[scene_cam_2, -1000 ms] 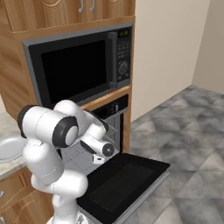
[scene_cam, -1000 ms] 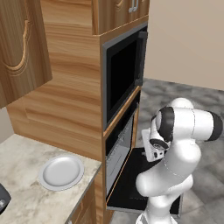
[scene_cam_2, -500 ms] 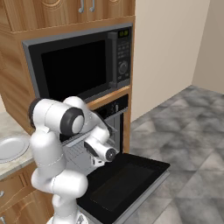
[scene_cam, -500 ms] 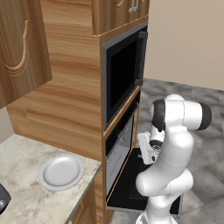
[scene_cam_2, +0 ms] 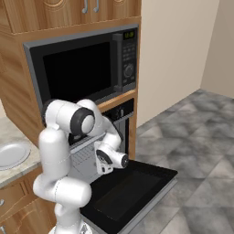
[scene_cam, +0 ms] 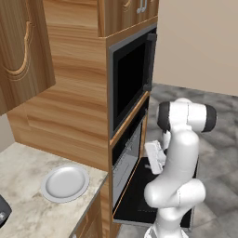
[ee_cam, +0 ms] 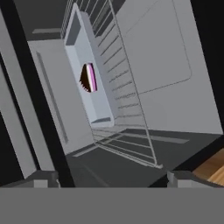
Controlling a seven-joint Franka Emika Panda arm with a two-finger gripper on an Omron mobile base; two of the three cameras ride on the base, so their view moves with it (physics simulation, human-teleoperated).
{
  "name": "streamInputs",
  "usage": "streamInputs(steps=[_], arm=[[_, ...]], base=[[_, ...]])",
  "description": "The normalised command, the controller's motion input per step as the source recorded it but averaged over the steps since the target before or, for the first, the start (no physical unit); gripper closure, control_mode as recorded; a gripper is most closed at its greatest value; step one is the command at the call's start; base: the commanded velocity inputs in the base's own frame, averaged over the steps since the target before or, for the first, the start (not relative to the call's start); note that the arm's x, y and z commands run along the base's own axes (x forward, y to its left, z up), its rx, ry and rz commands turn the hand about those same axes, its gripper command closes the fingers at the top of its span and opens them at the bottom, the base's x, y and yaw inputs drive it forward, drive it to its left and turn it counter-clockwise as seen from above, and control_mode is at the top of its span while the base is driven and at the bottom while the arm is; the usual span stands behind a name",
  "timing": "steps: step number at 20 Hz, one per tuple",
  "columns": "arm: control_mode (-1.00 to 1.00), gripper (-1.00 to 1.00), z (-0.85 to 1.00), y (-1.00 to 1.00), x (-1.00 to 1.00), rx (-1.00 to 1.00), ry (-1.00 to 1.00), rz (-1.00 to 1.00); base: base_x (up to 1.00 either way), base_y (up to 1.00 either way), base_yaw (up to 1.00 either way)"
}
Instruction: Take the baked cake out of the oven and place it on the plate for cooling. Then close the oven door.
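Note:
The baked cake (ee_cam: 89,78), a small dark wedge with a pink layer, lies on a flat grey tray (ee_cam: 83,48) on the wire rack (ee_cam: 127,109) inside the oven (scene_cam: 126,158). The hand view is rolled, so tray and rack look almost upright. The oven door (scene_cam_2: 130,194) hangs open, flat above the floor. My gripper (ee_cam: 113,178) is open just outside the oven mouth, aimed in at the cake and well short of it. Its hand (scene_cam: 153,157) hovers over the dropped door (scene_cam: 139,200). The round pale plate (scene_cam: 65,182) sits bare on the counter left of the oven.
A large black microwave-like unit (scene_cam_2: 82,68) sits directly above the oven in the wooden cabinet. The marbled counter (scene_cam: 28,209) holds the plate (scene_cam_2: 11,153). Grey stone floor (scene_cam_2: 196,151) spreads to the right of the open door.
The arm's elbow has swung upward and closer to the cabinet. The hand has shifted slightly lower in front of the oven mouth. The jaws stayed open.

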Motion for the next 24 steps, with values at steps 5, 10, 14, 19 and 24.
streamInputs(steps=[5,10,14,19,24], arm=[[-1.00,-1.00,-0.16,0.34,0.02,0.00,-0.05,0.04],[-1.00,-1.00,-0.21,0.53,0.00,0.00,-0.05,0.00],[-1.00,-1.00,-0.21,0.47,0.00,0.00,-0.06,0.00],[-1.00,-1.00,-0.25,0.29,0.00,0.00,-0.06,0.00],[-1.00,-1.00,-0.21,0.21,0.07,0.00,-0.07,0.00]], base=[[0.00,0.00,0.00],[0.00,0.00,0.00],[0.00,0.00,0.00],[0.00,0.00,0.00],[0.00,0.00,0.00]])
